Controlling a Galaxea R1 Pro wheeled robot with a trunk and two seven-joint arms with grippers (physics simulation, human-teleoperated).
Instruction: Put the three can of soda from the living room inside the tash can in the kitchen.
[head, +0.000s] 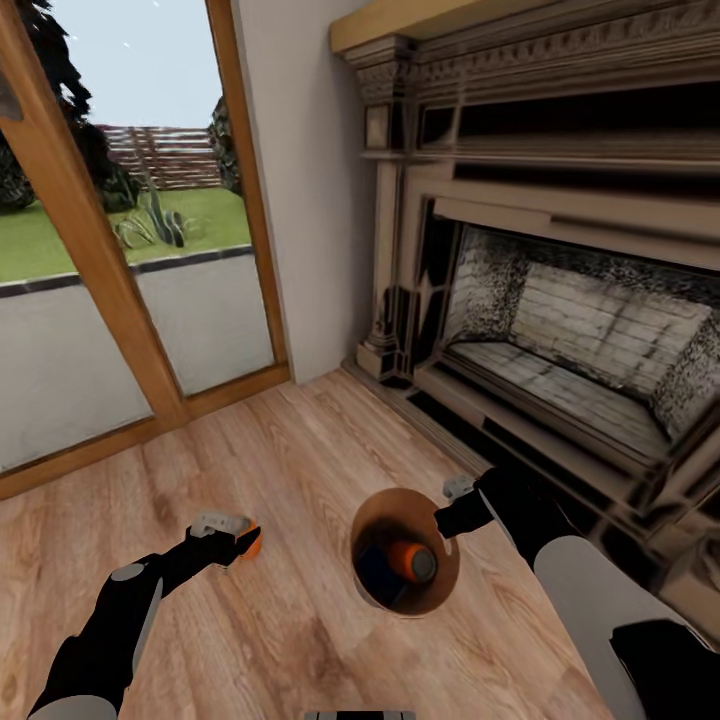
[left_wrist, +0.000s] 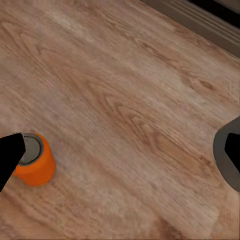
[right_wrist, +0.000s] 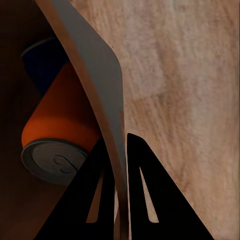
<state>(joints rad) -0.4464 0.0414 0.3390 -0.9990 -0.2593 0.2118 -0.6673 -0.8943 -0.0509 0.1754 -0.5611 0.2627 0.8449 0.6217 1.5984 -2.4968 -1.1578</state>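
The right gripper (head: 447, 520) is pinching the trash can's (head: 440, 590) rim, one orange can (head: 412, 561) and the blue can (head: 375, 565) lying inside. The left gripper (head: 232, 540) is spread wide by another orange can (left_wrist: 34, 160) standing on open wood floor (head: 300, 450), possibly touching one finger. The fireplace (head: 560, 350) is bounding the right.

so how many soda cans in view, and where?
3. One orange can and the dark blue can lie inside the trash can, whose rim the right hand pinches. The other orange can stands on the wood floor at the left hand.
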